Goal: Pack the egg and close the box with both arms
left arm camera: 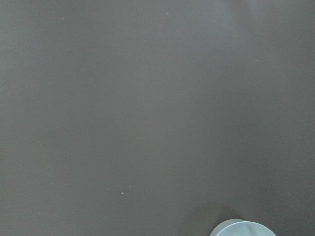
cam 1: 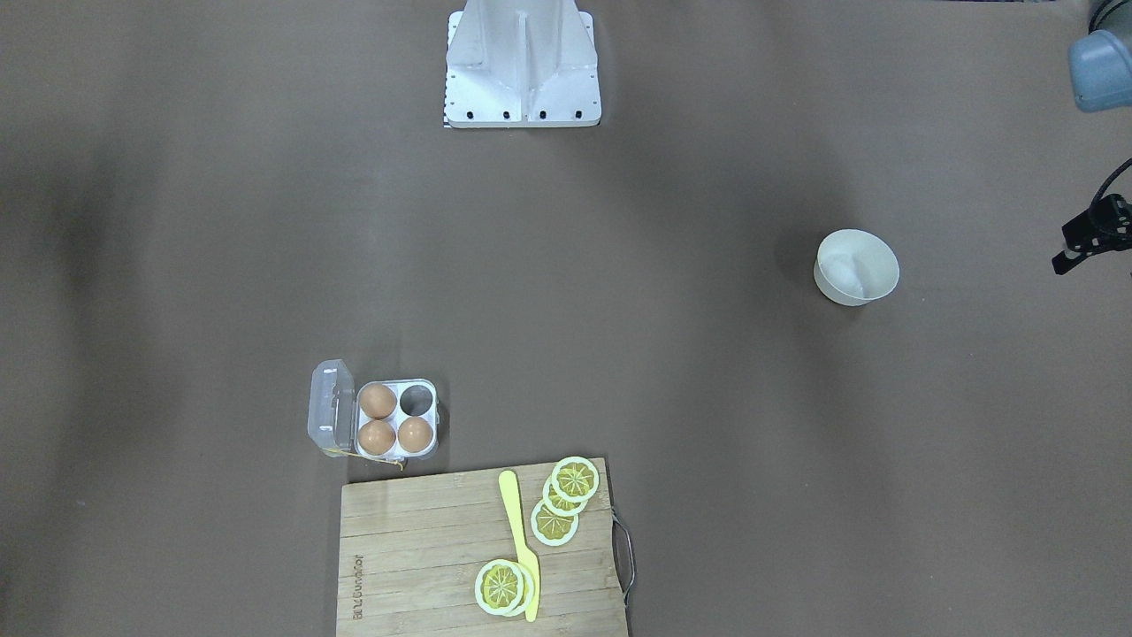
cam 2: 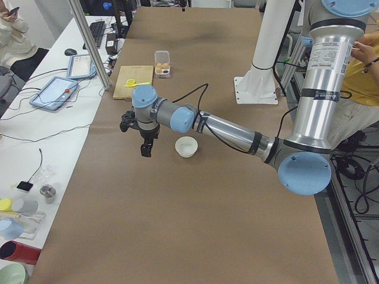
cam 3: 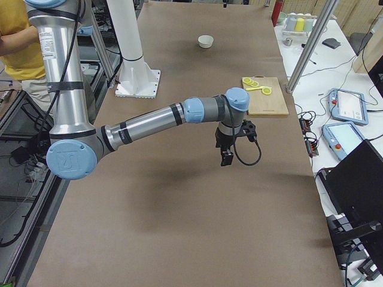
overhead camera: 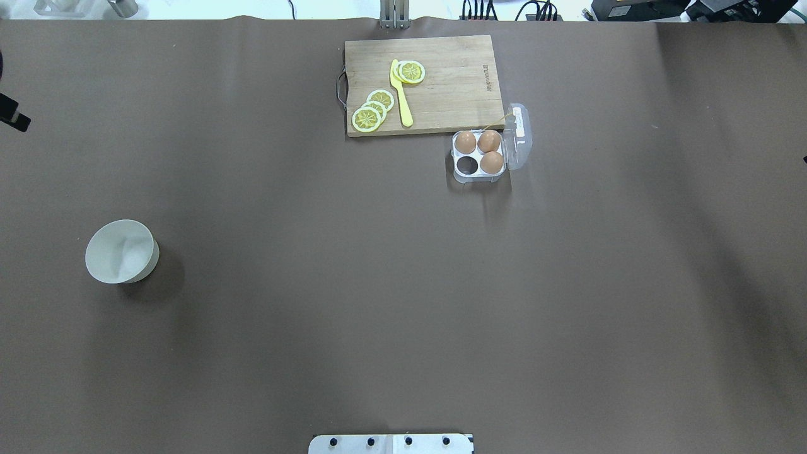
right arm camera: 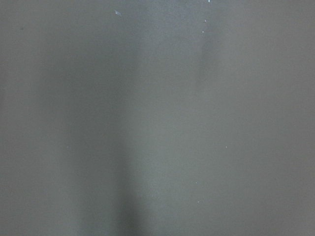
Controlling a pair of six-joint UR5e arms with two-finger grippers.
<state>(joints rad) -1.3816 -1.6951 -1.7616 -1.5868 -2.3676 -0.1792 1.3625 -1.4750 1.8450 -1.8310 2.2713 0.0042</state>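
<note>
The clear box (cam 1: 416, 400) (overhead camera: 467, 165) stands with its lid (cam 1: 330, 407) swung open to the side. Three alike brown eggs (cam 1: 378, 401) (cam 1: 377, 437) (cam 1: 415, 433) fill three cells; one cell is bare. I cannot tell which of them is the task's egg. My left gripper (cam 1: 1083, 243) (cam 2: 145, 148) hovers above the table beside the white bowl (cam 1: 836, 287), far from the box, its fingers mostly cut off by the view's edge. My right gripper (cam 3: 226, 158) hangs over bare table and shows only in the exterior right view, empty, but I cannot tell whether it is open or closed.
A wooden cutting board (cam 1: 424, 548) with lemon slices (cam 1: 575, 479) and a yellow knife (cam 1: 517, 531) lies right next to the box. The white robot base (cam 1: 522, 66) stands at mid table edge. A person in yellow (cam 3: 15, 24) stands behind the robot.
</note>
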